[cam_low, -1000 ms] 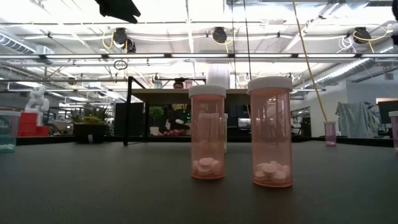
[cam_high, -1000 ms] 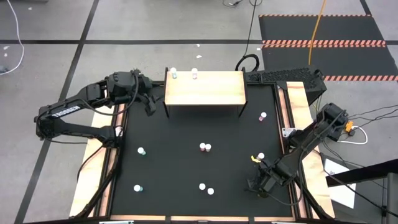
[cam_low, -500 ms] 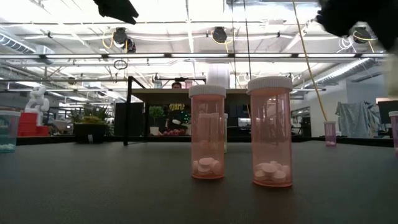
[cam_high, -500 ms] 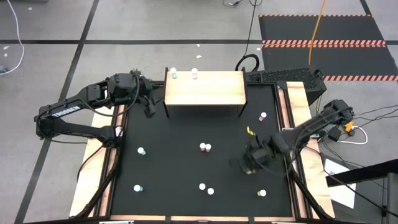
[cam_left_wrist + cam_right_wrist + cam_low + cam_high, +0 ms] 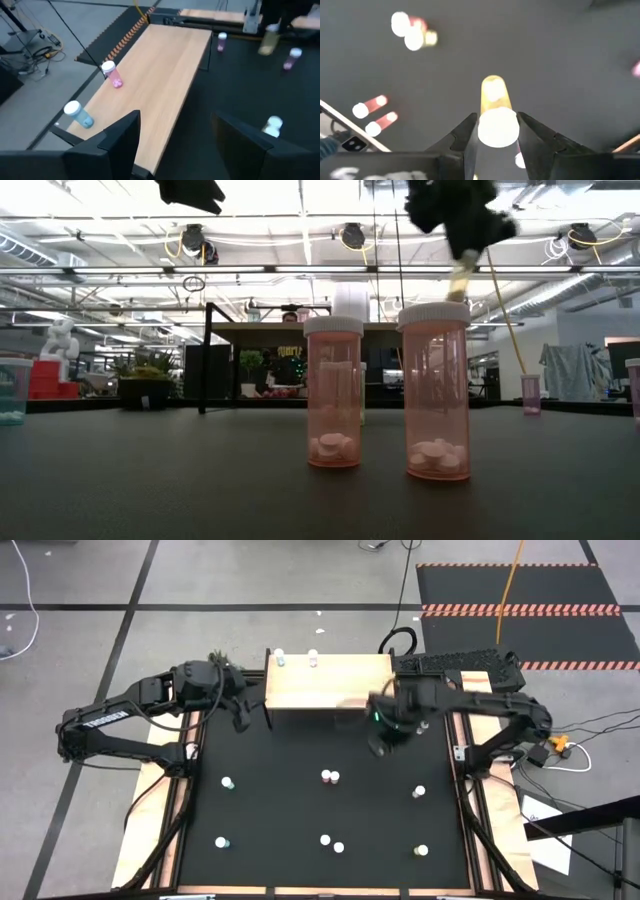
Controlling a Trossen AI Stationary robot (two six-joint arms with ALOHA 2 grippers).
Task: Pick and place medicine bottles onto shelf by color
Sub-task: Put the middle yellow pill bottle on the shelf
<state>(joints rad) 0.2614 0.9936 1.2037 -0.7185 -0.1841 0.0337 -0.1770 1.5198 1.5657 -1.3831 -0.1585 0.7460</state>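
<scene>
One yellow bottle (image 5: pixel 494 107) clamped in right gripper (image 5: pixel 496 131) fingers, long axis pointing forward past them, hanging beside shelf (image 5: pixel 330 682), left gripper (image 5: pixel 175 135) fingers standing apart.

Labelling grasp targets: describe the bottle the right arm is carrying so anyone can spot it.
Find the wooden shelf; the right end effector hangs by its right end, above the black mat. Clamped there is the yellow bottle, white-capped, the only one off the table.

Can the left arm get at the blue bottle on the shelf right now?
Probably yes. The left gripper hangs open and empty beside the shelf, and the blue bottle stands near that end with bare board around it. Only the pink bottle is near, farther along. The right gripper holds a yellow bottle.
</scene>
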